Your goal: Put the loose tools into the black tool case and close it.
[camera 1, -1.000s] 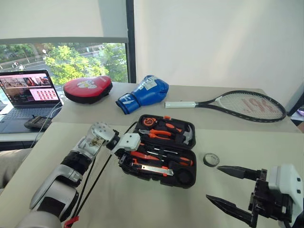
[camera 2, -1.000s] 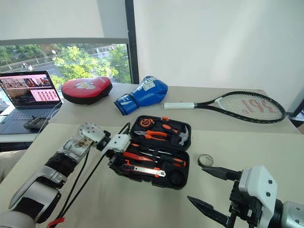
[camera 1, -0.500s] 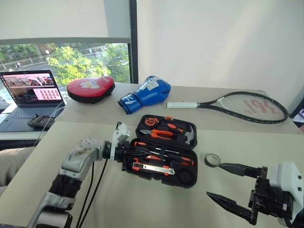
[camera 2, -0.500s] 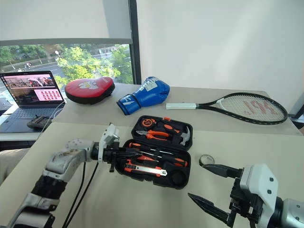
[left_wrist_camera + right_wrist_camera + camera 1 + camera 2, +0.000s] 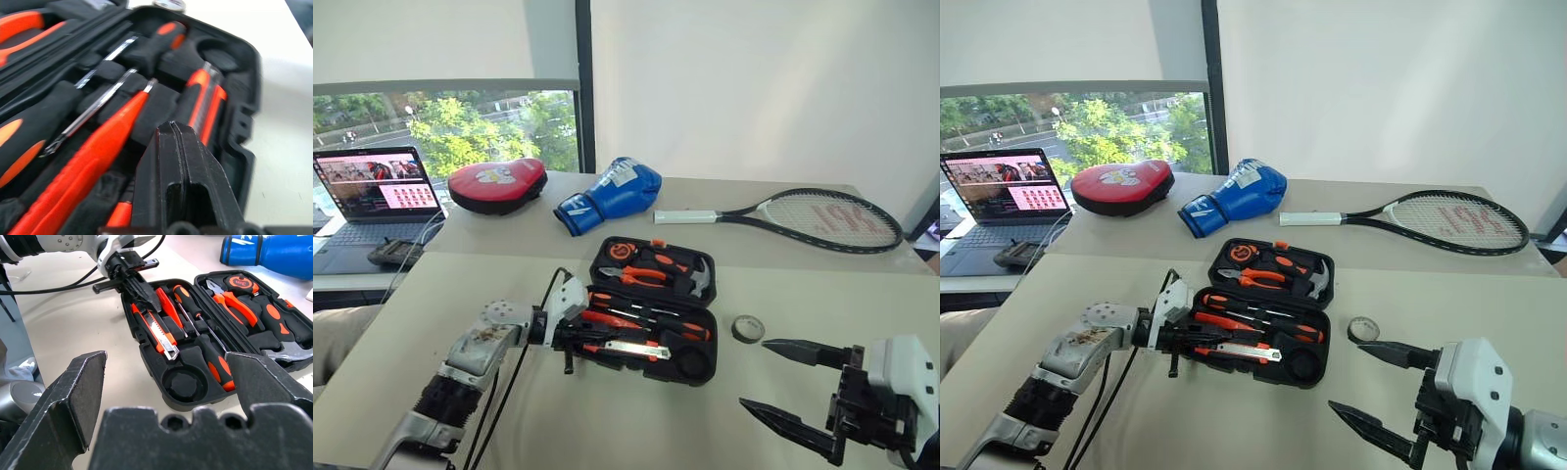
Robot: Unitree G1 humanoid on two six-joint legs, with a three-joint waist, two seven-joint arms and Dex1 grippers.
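No readable words, numbers or brand names anywhere. Faint red marking across tennis racket [image 5: 824, 217] strings, white patches on blue boxing glove [image 5: 607, 193], laptop [image 5: 374, 186] screen content: all illegible.

Near table [image 5: 862, 294], beige top: open black tool case [image 5: 648, 309] lying flat at centre, both halves resting on the surface; small black tape roll [image 5: 748, 329] just beside the case on its right, apart from it.

Far table [image 5: 705, 235], same beige top, butted against the near one: red pad [image 5: 496, 183] at the left end; blue boxing glove [image 5: 610, 193] next to it; tennis racket [image 5: 803, 215] on the right, its white grip pointing toward the glove.

Lower side surface [image 5: 333, 264], at far left by the window: open laptop [image 5: 367, 196], screen lit; small dark device [image 5: 393, 255] in front of it.
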